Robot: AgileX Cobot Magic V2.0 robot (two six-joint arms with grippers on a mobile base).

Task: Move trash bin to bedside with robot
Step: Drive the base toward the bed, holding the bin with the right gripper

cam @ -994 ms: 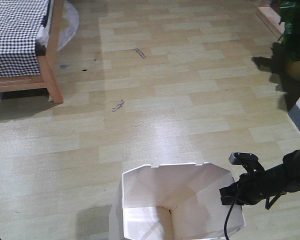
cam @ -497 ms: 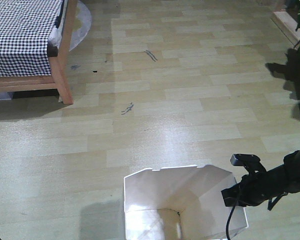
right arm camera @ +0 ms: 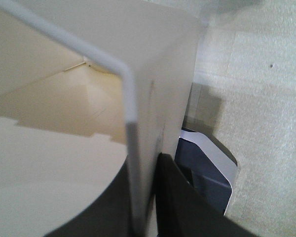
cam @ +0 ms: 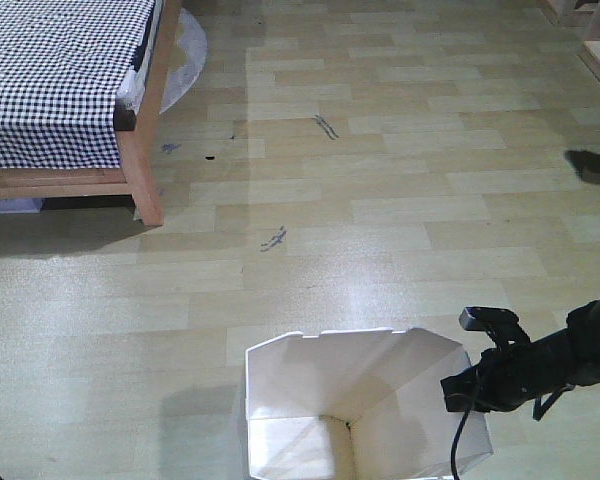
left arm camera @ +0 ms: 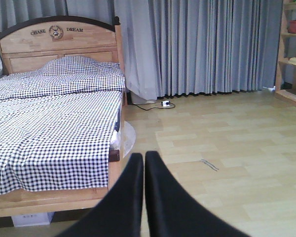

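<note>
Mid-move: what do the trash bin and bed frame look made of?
The trash bin looks like thin white plastic, smooth and matt; its wall edge is slim in the right wrist view. The bed frame looks like light wood, probably varnished, with visible grain.

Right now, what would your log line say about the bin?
right gripper: shut on trash bin wall | left gripper: shut, empty | bin: upright, apart from bed | step: not yet bedside
</note>
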